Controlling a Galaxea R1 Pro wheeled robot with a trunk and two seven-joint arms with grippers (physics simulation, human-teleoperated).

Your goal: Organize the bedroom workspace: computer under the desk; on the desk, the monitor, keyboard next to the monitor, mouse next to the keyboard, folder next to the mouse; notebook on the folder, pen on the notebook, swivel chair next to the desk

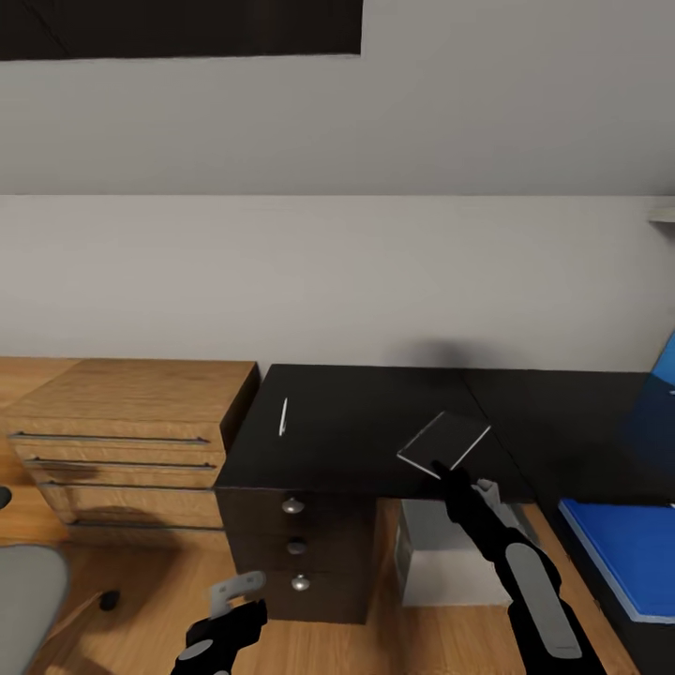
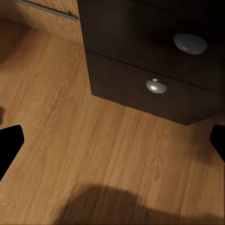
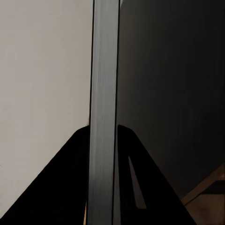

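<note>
My right gripper (image 1: 442,472) is shut on the near corner of a thin dark notebook (image 1: 446,439) with pale edges, holding it tilted just over the black desk (image 1: 356,441). In the right wrist view the notebook's grey edge (image 3: 104,108) runs between my fingers. A white pen (image 1: 283,416) lies on the desk's left part. A blue folder (image 1: 623,562) lies flat on the desk's right wing. The pale computer case (image 1: 450,562) stands under the desk. My left gripper (image 2: 114,143) hangs open low over the wooden floor, in front of the desk drawers (image 2: 157,86).
A wooden dresser (image 1: 122,441) stands against the wall left of the desk. The grey swivel chair seat (image 1: 28,609) shows at the lower left. A blue shape (image 1: 667,361) sits at the right edge. The desk drawers carry round metal knobs (image 1: 293,506).
</note>
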